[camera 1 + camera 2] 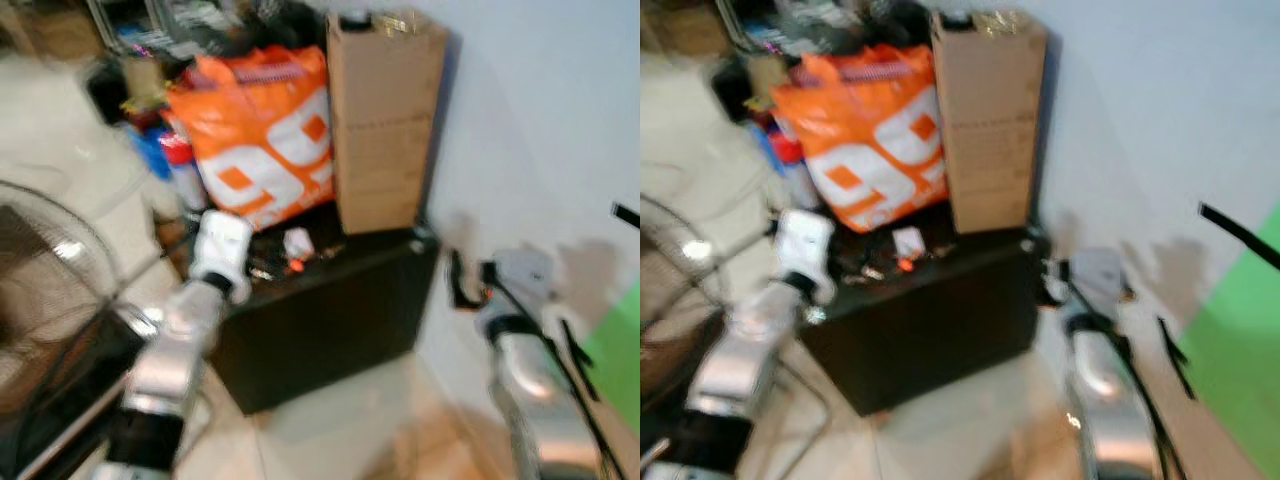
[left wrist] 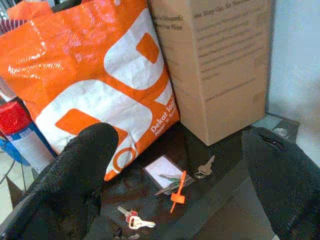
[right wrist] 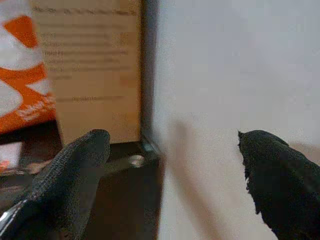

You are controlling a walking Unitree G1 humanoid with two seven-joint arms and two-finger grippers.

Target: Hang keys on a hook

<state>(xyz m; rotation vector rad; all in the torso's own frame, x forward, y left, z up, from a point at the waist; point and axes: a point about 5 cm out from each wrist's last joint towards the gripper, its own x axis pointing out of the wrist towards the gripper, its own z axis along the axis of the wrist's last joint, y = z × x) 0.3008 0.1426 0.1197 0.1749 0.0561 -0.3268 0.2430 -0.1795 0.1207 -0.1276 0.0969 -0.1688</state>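
Down on the dark surface (image 1: 330, 300) lie several sets of keys. One bunch of keys (image 2: 172, 182) with an orange tag and a white card sits just in front of the orange bag (image 2: 95, 85); a single key (image 2: 204, 169) lies just beside it toward the cardboard box (image 2: 215, 60), and a smaller bunch with a red fob (image 2: 134, 220) lies nearer the camera. The bag leans against the tall box, and both stand at the back of the surface beside the pale wall (image 1: 540, 120).

The left hand (image 2: 182, 165) hovers above the keys with its two black fingers (image 2: 80, 170) spread wide, gripping nothing. In the head views its white wrist sits over the left edge of the surface. The right hand (image 3: 172, 170) is held off the right end of the surface, facing the wall, fingers also spread apart and empty. A red can (image 2: 17, 125) stands beside the bag. The head views are blurred.
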